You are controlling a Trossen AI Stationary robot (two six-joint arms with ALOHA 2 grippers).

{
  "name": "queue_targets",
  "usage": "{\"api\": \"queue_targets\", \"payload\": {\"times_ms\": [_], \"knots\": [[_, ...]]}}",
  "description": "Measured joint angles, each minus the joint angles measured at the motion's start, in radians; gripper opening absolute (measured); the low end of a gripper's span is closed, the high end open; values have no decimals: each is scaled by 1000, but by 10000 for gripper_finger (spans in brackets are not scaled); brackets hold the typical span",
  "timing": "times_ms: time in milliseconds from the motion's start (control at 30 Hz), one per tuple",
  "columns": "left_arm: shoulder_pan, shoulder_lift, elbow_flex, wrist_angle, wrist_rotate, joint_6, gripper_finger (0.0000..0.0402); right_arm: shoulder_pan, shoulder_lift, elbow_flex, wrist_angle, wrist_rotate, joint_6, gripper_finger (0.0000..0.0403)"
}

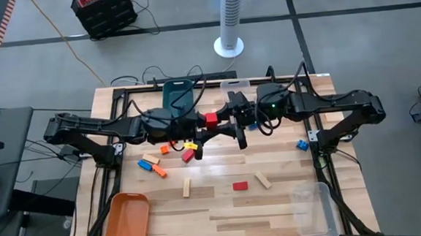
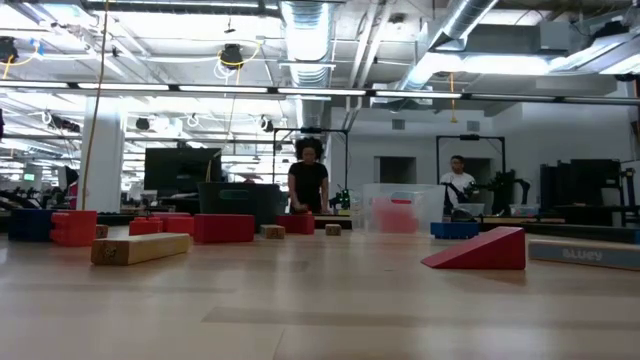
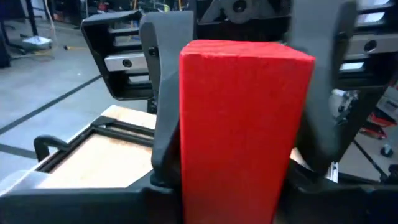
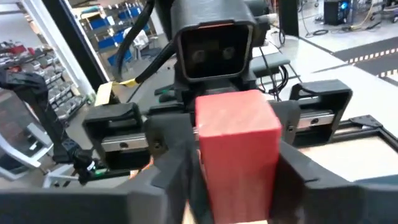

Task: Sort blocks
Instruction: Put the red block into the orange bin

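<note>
Your two claws meet above the middle of the table (image 1: 223, 205), and a red block (image 1: 210, 119) sits between them. In the left wrist view the block (image 3: 239, 130) fills the middle of the picture, with claw fingers showing on either side. In the right wrist view the right claw (image 4: 233, 180) is opening its fingers around the block (image 4: 236, 149), with the left arm's camera facing you behind it. The left claw (image 1: 198, 124) grips the block. The table is pale wooden planks, standing on a grey floor in a large workshop. Two people stand far behind it. Other blocks lie loose below the claws: a red one (image 1: 240, 186), a plain wooden one (image 1: 262, 178), and a blue one (image 1: 301, 144) near the right arm. An orange bin (image 1: 127, 221) sits at the lower left corner and a clear bin (image 1: 313, 210) at the lower right. You cannot make out anything in either.
</note>
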Motion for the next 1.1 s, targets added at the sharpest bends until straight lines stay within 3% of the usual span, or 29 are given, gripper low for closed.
{"api": "queue_targets", "payload": {"times_ms": [200, 467, 667, 833, 1100], "knots": [[1, -55, 1, -140, 17, -89, 122, -41, -33, -3, -105, -7, -3, 264], [-10, -255, 2, -564, 135, -302, 122, -126, -169, -2, -386, 17, -63, 270], [-44, -351, 2, -914, 263, -551, 122, -187, -197, -2, -440, 26, -94, 270], [-208, -365, 1, -1097, 307, -791, 126, -219, -179, -2, -444, 28, -109, 270], [-564, -270, -13, -1169, 352, -1197, 131, -250, -139, -3, -452, 30, -110, 270]]}}
